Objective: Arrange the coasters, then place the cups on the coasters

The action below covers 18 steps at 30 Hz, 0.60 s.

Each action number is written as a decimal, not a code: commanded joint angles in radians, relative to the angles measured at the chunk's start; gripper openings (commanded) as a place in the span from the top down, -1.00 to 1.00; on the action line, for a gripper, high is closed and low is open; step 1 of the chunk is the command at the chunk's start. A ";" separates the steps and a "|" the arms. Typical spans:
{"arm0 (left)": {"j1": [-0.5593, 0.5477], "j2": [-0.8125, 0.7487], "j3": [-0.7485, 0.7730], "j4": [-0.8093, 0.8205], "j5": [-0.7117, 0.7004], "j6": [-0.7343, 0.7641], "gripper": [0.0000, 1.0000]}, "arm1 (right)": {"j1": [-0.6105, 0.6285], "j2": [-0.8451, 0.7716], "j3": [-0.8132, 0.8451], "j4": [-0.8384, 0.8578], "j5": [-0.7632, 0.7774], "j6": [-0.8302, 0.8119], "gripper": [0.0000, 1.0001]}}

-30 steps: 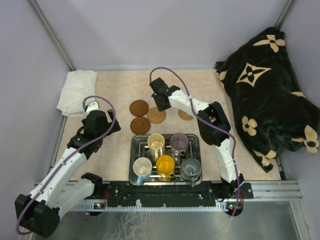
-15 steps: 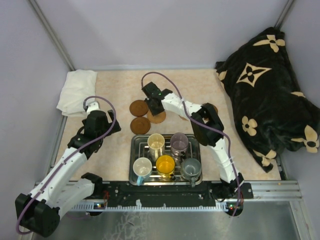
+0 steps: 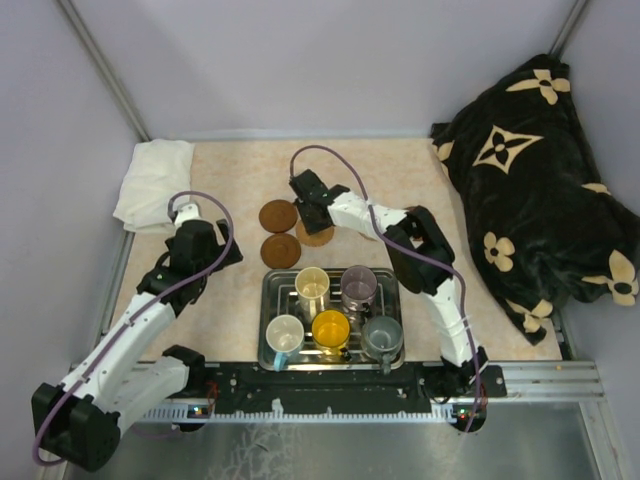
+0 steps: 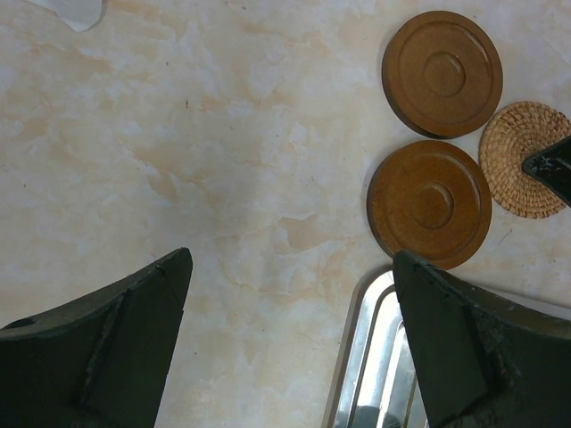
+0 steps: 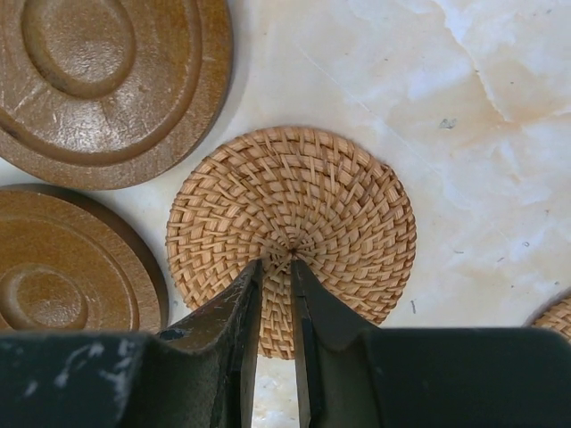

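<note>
"Where is your right gripper [image 5: 277, 260]?"
"My fingers are almost together, tips over the middle of the woven coaster [image 5: 348, 205]. I can't tell if they pinch it. Two brown wooden coasters [image 5: 98, 80] lie just left."
"And your left gripper [image 4: 290, 259]?"
"Spread wide above the table [image 4: 178, 134], by the steel tray [image 4: 357, 357] with the cups [image 3: 330, 328]."

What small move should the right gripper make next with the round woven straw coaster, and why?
Probably slide the round woven tan coaster slightly away from the two dark brown wooden coasters. The right gripper, tips nearly closed, sits over its centre, and it lies almost against both, leaving little room between them.
</note>
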<state>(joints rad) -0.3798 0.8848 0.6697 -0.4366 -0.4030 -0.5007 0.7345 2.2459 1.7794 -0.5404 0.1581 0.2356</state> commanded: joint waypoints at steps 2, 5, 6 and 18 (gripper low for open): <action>-0.003 0.022 0.010 0.039 -0.012 0.002 -1.00 | -0.044 -0.006 -0.099 -0.049 0.040 0.026 0.59; -0.004 0.032 0.010 0.045 -0.007 -0.001 -1.00 | -0.056 -0.010 -0.104 -0.050 0.049 0.025 0.59; -0.003 0.034 0.010 0.046 -0.005 -0.002 -1.00 | -0.061 -0.009 -0.102 -0.052 0.053 0.027 0.59; -0.003 0.020 0.009 0.039 -0.011 0.000 -0.99 | -0.099 -0.017 -0.090 -0.059 0.072 0.044 0.60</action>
<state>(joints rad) -0.3801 0.9199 0.6693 -0.4183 -0.4030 -0.5007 0.6659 2.2131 1.7214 -0.5026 0.1791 0.2752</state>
